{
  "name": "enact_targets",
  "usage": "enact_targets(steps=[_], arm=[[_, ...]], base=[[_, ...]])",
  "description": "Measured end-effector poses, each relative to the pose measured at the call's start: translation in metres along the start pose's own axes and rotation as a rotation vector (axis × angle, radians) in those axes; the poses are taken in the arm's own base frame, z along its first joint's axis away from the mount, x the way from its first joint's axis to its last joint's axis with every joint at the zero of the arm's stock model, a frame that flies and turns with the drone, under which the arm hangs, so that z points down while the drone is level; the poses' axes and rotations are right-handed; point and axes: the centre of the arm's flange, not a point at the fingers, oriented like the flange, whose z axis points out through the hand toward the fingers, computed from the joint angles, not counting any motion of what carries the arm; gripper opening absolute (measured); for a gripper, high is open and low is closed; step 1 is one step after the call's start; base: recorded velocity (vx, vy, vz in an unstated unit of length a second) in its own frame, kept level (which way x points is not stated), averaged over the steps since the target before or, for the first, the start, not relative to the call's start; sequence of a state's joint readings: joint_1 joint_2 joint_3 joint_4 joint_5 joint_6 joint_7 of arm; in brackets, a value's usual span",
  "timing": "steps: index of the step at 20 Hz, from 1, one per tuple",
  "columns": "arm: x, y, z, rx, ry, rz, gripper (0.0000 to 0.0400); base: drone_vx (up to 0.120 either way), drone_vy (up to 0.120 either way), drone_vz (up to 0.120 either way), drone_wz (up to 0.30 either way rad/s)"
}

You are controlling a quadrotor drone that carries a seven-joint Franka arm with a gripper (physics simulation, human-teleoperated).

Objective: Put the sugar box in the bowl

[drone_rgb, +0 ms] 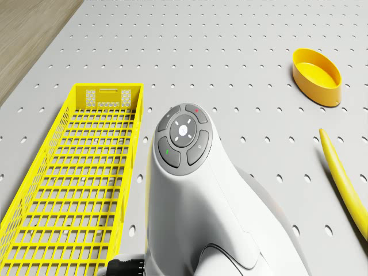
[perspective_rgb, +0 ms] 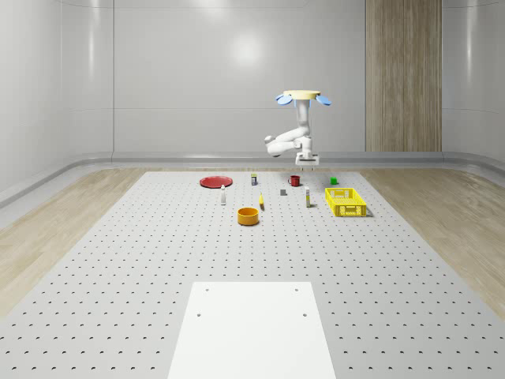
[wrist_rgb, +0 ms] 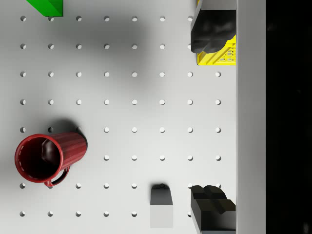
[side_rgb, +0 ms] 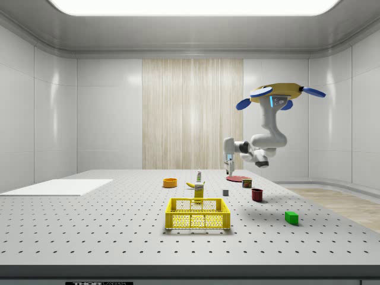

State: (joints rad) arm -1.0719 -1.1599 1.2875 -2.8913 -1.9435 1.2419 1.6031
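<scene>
The sugar box (perspective_rgb: pixel 306 197) is a small yellow-and-white box standing upright just left of the yellow crate (perspective_rgb: pixel 346 201); from the side it shows behind the crate (side_rgb: pixel 199 190). The orange bowl (perspective_rgb: pixel 248 215) (side_rgb: pixel 170 183) (drone_rgb: pixel 317 75) sits apart from it, nearer the whole-scene camera and further left. The drone (perspective_rgb: pixel 304 96) hovers high above the table's far part. Its arm hangs down, and the gripper (perspective_rgb: pixel 308 163) (side_rgb: pixel 228 167) (wrist_rgb: pixel 214 119) points down, well above the table. It is open, with nothing between the dark fingers (wrist_rgb: pixel 212 29).
Below the gripper lie a red mug (wrist_rgb: pixel 44 158), a grey cube (wrist_rgb: pixel 161 204) and a green cube (wrist_rgb: pixel 46 6). A banana (drone_rgb: pixel 345 178), a white bottle (perspective_rgb: pixel 223 195), a can (perspective_rgb: pixel 254 180) and a red plate (perspective_rgb: pixel 215 181) are spread nearby. A white panel (perspective_rgb: pixel 252 328) lies at the front.
</scene>
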Motion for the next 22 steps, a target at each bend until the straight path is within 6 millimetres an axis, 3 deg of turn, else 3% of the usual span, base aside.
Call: enact_targets(steps=[14,18,22], arm=[[0.0,0.0,0.0,-0.001,0.001,0.0,0.04],[0.0,0.0,0.0,-0.001,0.001,0.0,0.04],[0.0,0.0,0.0,-0.001,0.001,0.0,0.04]], base=[[0.12,-0.003,-0.083,0.0],[0.12,-0.09,0.0,0.0],[0.12,0.0,0.0,0.0]])
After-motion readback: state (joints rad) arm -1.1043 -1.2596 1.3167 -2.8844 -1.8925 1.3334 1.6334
